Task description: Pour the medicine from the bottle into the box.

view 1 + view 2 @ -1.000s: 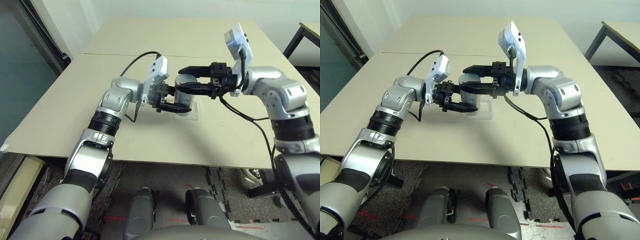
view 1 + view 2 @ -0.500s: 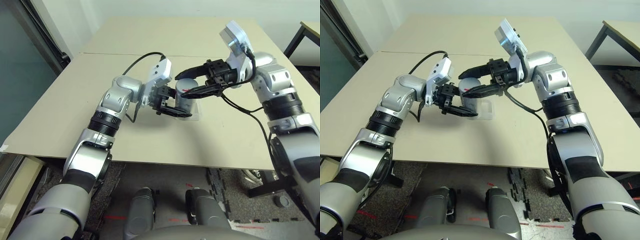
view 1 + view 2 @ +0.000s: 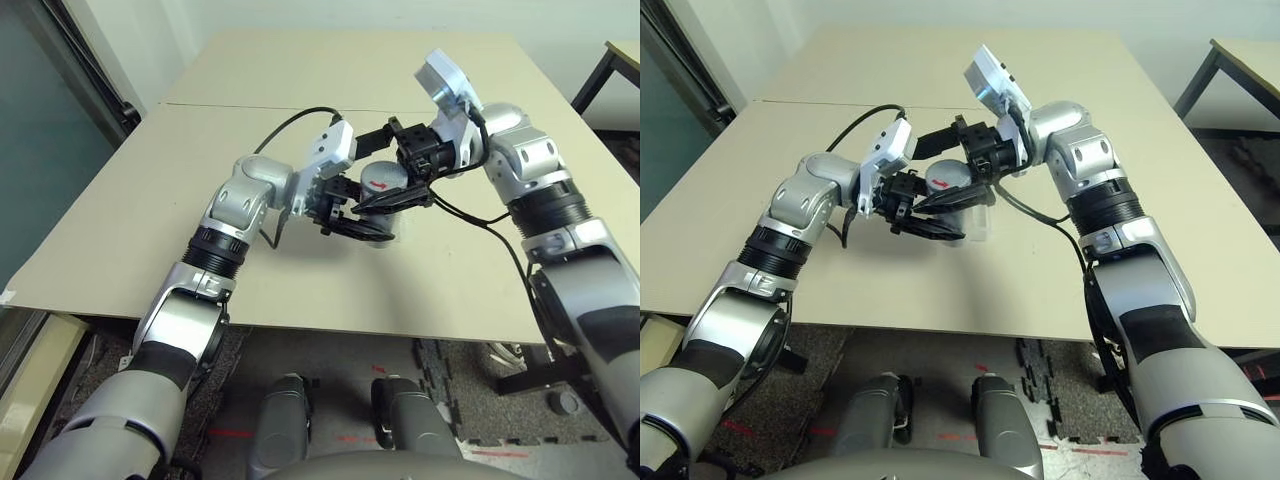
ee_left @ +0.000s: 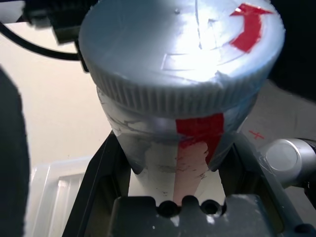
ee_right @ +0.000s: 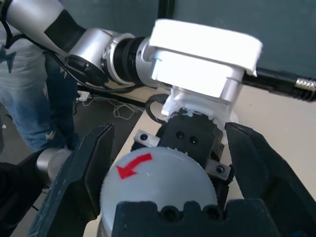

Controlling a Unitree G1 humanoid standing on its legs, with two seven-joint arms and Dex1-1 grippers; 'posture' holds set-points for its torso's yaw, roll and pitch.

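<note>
**Cap removal, ahead of the pour**

Bottle [image 4: 187,148] clamped at its body between the two black fingers of the left hand [image 3: 362,217], held in the air just above the clear box [image 3: 975,222], which lies flat on the counter [image 3: 130,200]. Long axis tilted off vertical, the capped end raised and turned toward the robot's head and the right arm, the base lower, toward the left hand's palm; red label stripe running lengthwise along the body. Grey ribbed cap [image 4: 182,54], marked with a red arrow, seated on the neck. Right hand [image 5: 165,163] brought over that cap, one finger on either side of the rim with a gap visible at each, so spread and not gripping. Medicine unseen, presumably inside the closed bottle.

Step in hand, as judged: unscrewing, with nothing poured yet. Next move likely to call for closing the right fingers on the ribbed rim, twisting in the arrow's sense while holding the body firm in the left hand, then lifting the cap clear before tipping the mouth down over the box. Slip of the cap in the grip a plausible risk.
</note>
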